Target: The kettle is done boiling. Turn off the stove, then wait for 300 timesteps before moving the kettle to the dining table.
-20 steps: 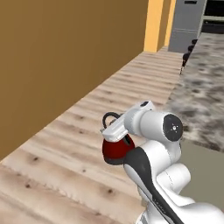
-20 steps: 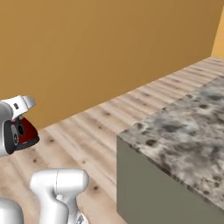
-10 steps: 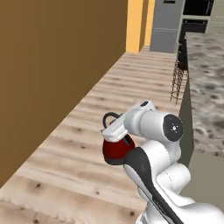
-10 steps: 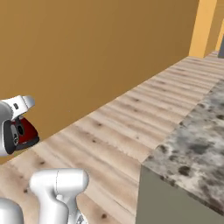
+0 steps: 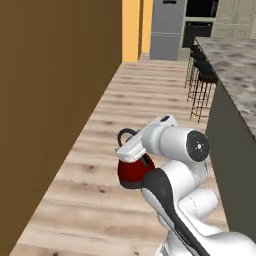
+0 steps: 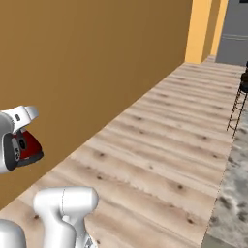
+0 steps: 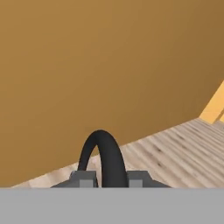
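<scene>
Red kettle [image 5: 132, 172] hangs below the tool [image 7: 111, 178], which pinches its black handle [image 7: 103, 155].

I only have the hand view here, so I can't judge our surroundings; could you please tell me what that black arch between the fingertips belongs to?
Observer: It is the handle of the red kettle, which hangs from the hand above the wooden floor.
Operator: Thank you. Is the dining table anywhere near us?
Observer: Yes, its speckled granite top runs along the robot's right side in the left base view.
Operator: Is anything standing along that table?
Observer: Black stools stand at its near side, further ahead.
Operator: And what lies beyond them?
Observer: A grey refrigerator stands at the far end of the room, beside an orange wall section.
</scene>
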